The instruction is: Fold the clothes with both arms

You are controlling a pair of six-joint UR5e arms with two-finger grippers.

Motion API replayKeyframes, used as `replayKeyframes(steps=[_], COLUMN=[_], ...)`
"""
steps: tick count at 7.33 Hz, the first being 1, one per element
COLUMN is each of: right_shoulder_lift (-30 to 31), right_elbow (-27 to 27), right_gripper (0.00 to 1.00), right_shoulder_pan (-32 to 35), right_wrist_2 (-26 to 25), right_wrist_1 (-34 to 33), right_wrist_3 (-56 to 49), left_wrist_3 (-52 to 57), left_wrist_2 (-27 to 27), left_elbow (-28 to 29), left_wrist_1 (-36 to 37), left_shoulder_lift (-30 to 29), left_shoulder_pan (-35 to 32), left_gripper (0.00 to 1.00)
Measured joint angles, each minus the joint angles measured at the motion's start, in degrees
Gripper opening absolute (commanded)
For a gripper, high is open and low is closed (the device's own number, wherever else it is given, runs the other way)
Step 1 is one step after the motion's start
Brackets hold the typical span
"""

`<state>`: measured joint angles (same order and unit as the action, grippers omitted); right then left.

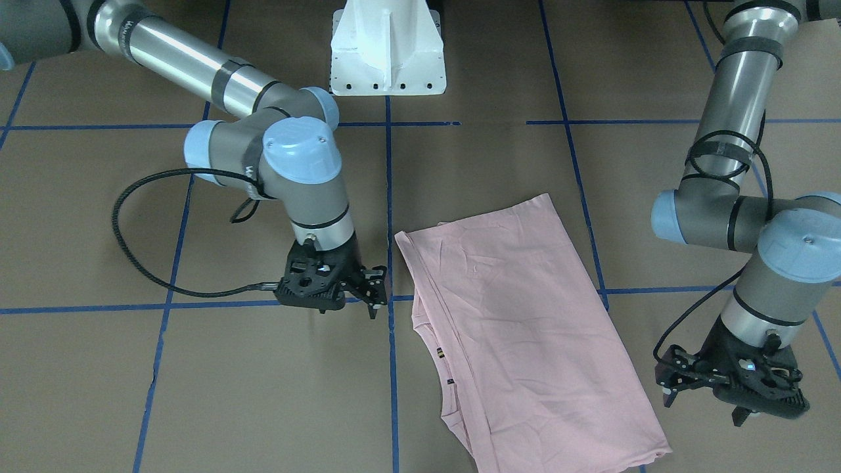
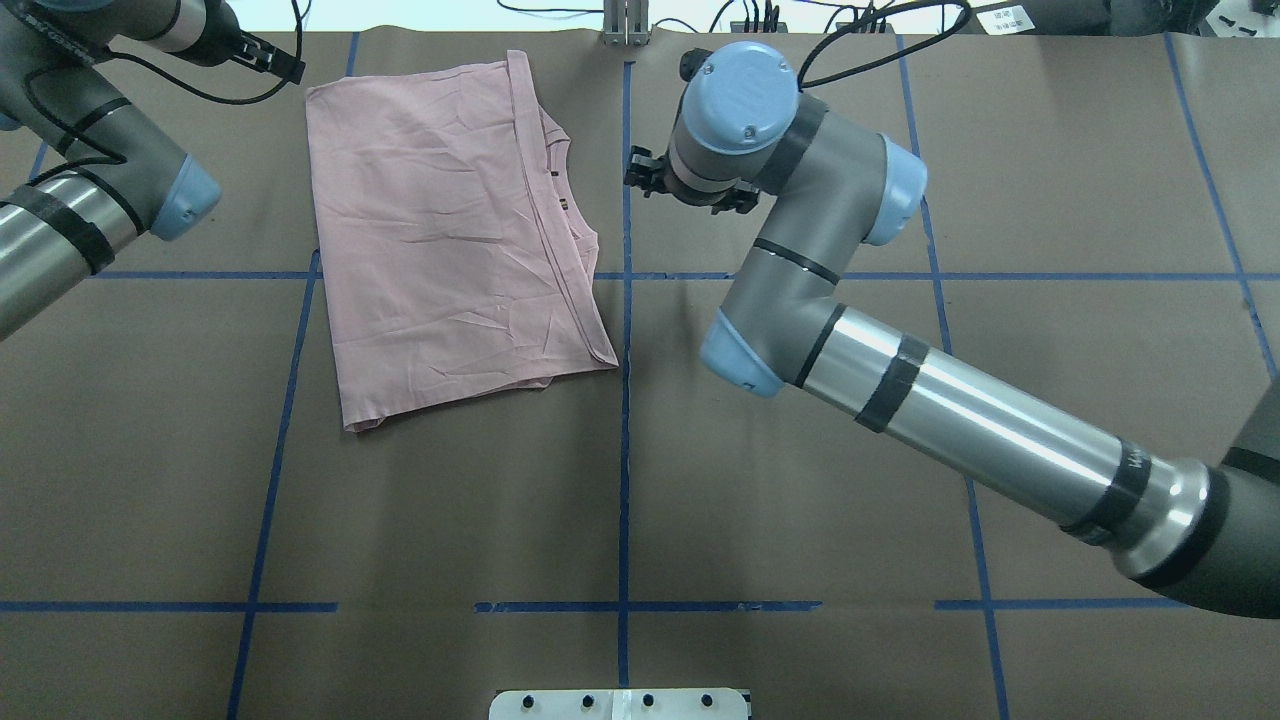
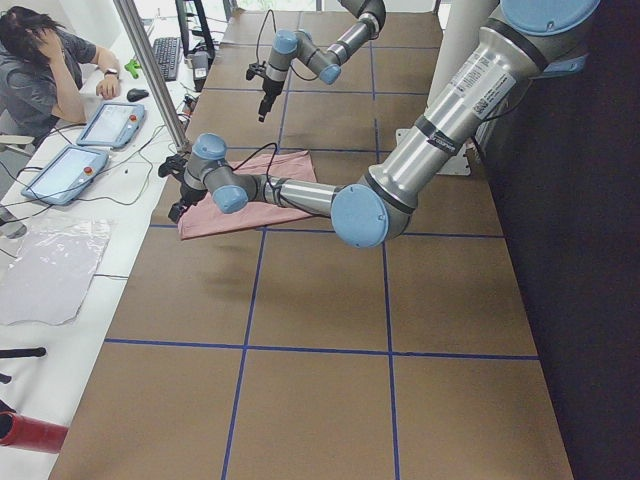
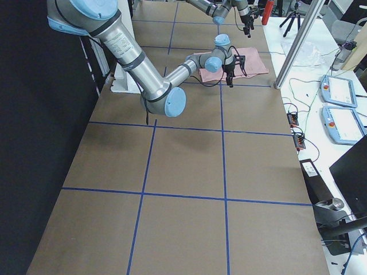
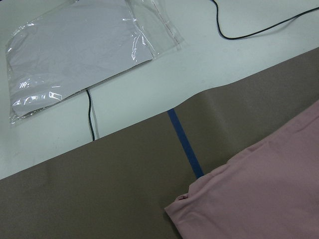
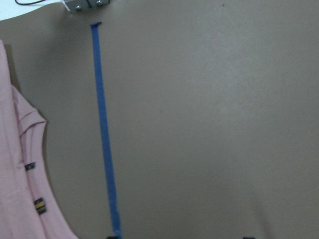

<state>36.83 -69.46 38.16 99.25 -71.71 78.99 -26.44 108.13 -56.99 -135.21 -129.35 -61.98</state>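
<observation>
My left gripper [image 1: 702,406] hangs beside the shirt, fingers apart as far as I can see. The pink shirt [image 2: 440,230] lies folded near the table's [image 2: 800,480] far edge, left of the centre tape line [image 2: 625,420]. Its print is hidden, and the collar tags are too small to read. My right gripper [image 1: 373,292] hovers just beside the collar, fingers apart, over bare table.

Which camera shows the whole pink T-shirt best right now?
Overhead exterior: the whole T-shirt lies in frame, unobstructed. Front-facing crops one end of it; the side views show it small and partly hidden; the wrist views catch only a corner or the collar edge.
</observation>
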Motion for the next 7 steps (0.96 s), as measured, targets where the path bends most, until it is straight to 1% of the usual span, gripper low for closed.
replayKeyframes(steps=[1,2,3,4,7], right_shoulder_lift=[-4.03,-7.07,-9.01,-9.96,-11.14], right_elbow=[3.95,6.18,7.19,7.87,9.87], right_gripper=[0.77,0.70,0.66,0.65,0.59], right_shoulder_pan=[-2.19,-4.30,-5.93,-7.14,-10.01], right_wrist_2=[-1.18,-1.95,-2.39,-2.72,-5.08], right_wrist_1=[-0.78,-3.07,-5.29,-6.30,-7.33], right_wrist_3=[2.86,5.09,6.74,7.84,8.91], left_wrist_3=[-0.05,-0.84,-2.11,-2.88,-3.33], left_wrist_2=[0.11,0.14,0.15,0.15,0.16], left_elbow=[-0.54,-0.81,-1.17,-1.56,-2.14], left_wrist_1=[-0.05,-0.12,-0.18,-0.21,-0.22], left_shoulder_lift=[0.27,0.33,0.41,0.59,1.11], left_shoulder_pan=[0.07,0.26,0.61,1.02,1.54], left_gripper=[1.00,1.00,1.00,1.00,1.00])
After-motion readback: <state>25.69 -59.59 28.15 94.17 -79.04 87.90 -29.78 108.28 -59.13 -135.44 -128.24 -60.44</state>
